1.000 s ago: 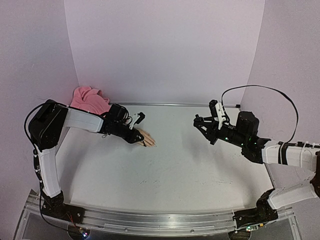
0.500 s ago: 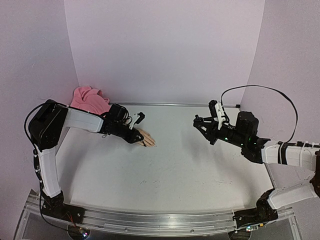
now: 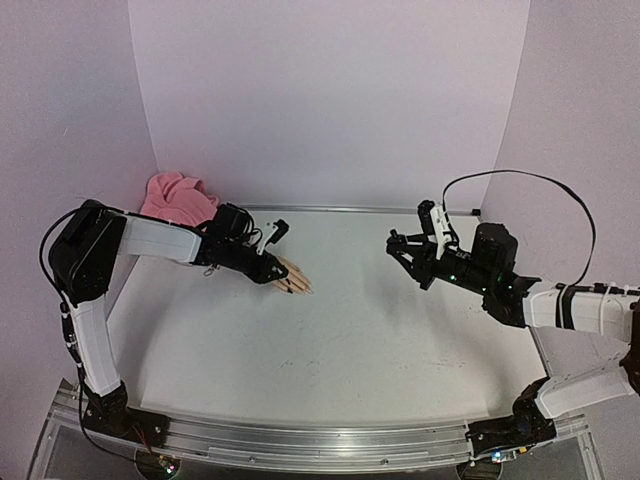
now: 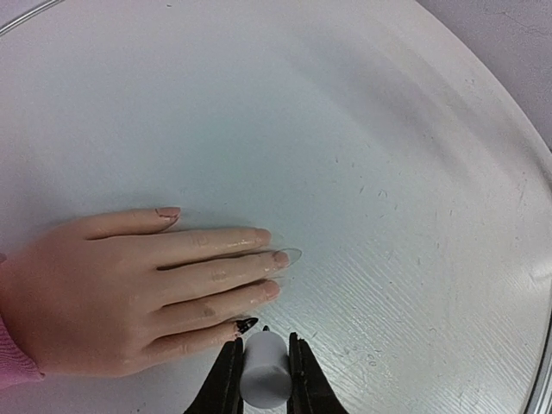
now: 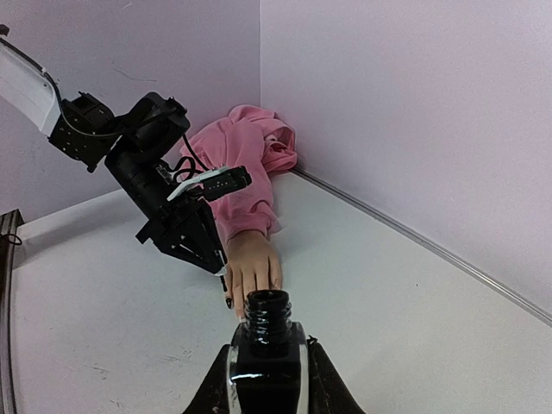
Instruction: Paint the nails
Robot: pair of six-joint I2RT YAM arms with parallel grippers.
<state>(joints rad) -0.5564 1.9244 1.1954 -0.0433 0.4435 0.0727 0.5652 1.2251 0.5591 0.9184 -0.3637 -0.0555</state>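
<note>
Left arm's elbow has swung slightly toward the frame's left in the top view. The left tool (image 3: pixel 272 270) barely shifts and is clamped on a white brush cap (image 4: pixel 266 379). The mannequin hand (image 4: pixel 112 285) lies flat on the counter (image 4: pixel 388 172), lower left in the wrist view. Its nails (image 4: pixel 280 258) are pale except 1 dark little-finger nail (image 4: pixel 247 324), so the next finger likely follows. The right tool (image 5: pixel 267 366), unmoved, grips the open polish bottle (image 5: pixel 267 328).

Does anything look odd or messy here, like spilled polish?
No spill shows. One oddity: on the mannequin hand, only the nail by the left pincer is black; the rest are pale. The right pincer holds the polish bottle uncapped.
</note>
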